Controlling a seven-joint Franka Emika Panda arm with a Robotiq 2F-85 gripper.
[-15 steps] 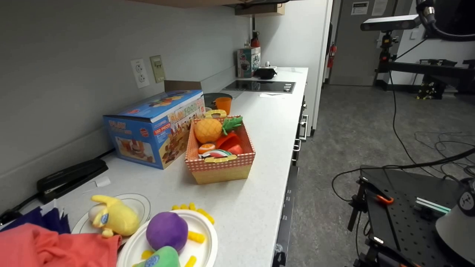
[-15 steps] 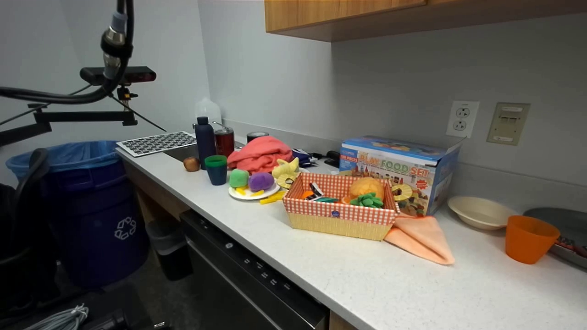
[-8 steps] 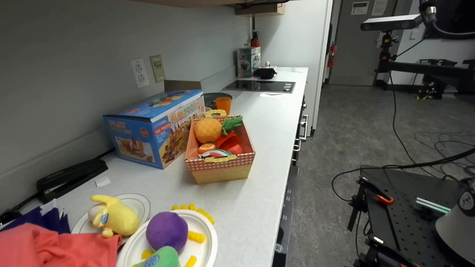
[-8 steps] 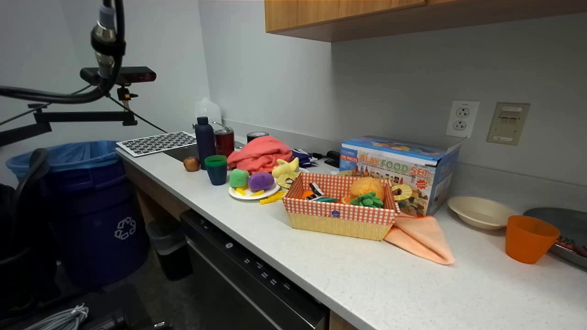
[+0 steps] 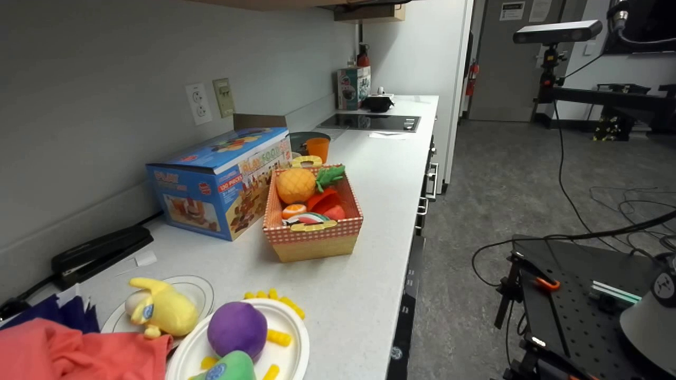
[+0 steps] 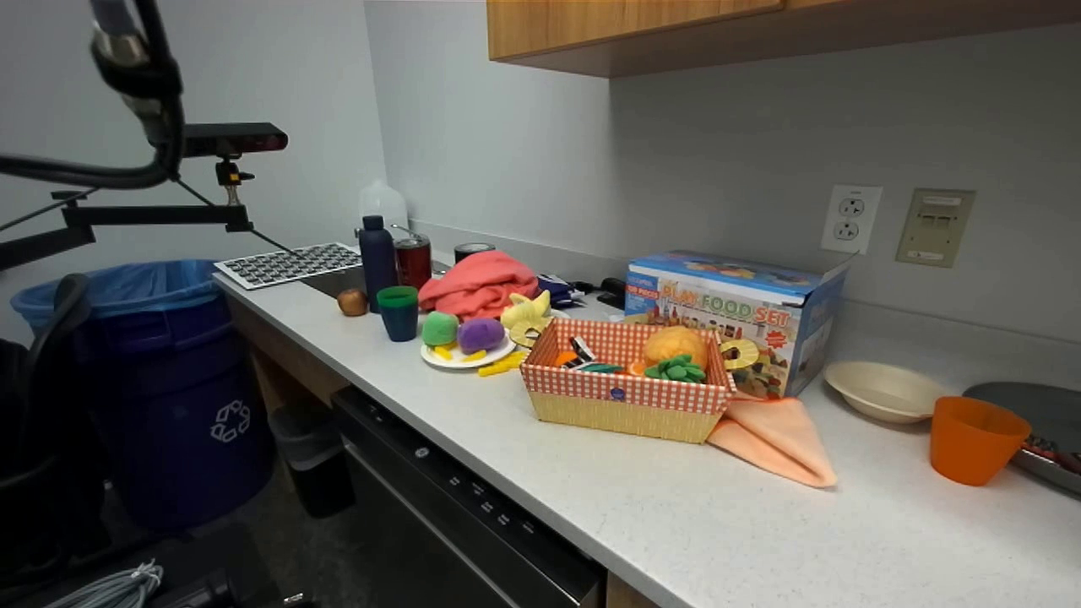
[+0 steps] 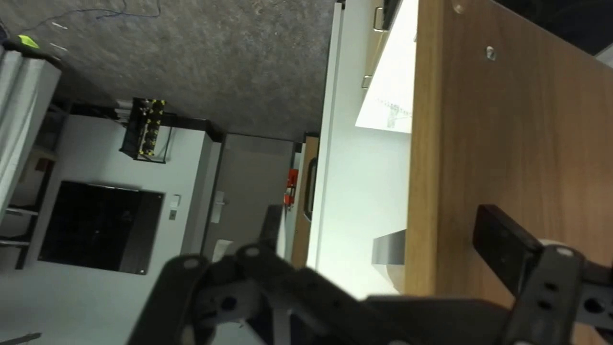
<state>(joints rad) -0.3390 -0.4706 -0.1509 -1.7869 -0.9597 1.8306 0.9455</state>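
Note:
My gripper point(image 7: 383, 225) shows in the wrist view only. Its fingers are wide apart with nothing between them. Its right finger lies in front of the wooden wall cabinet point(image 7: 517, 134); I cannot tell how near. On the counter in both exterior views stands a checked basket point(image 5: 317, 248) point(image 6: 625, 414) holding a toy pineapple point(image 5: 296, 186) point(image 6: 676, 344) and other toy food. A white plate point(image 5: 302, 343) bears a purple toy point(image 5: 237, 330), a green toy point(image 5: 232, 367) and yellow sticks. A yellow plush toy point(image 5: 168, 311) lies beside it. An orange cup point(image 6: 975, 441) stands farther along.
A play food box point(image 5: 195, 195) stands behind the basket. A peach cloth point(image 6: 777, 439), a beige bowl point(image 6: 882, 393), a red cloth point(image 6: 481, 283), a dark bottle point(image 6: 377, 262) and a blue cup point(image 6: 399, 314) are on the counter. A camera on an arm point(image 6: 241, 139) stands beyond.
The robot's hanging cable has shifted toward the outer edge in both exterior views, so the arm has moved. The things on the counter have not moved.

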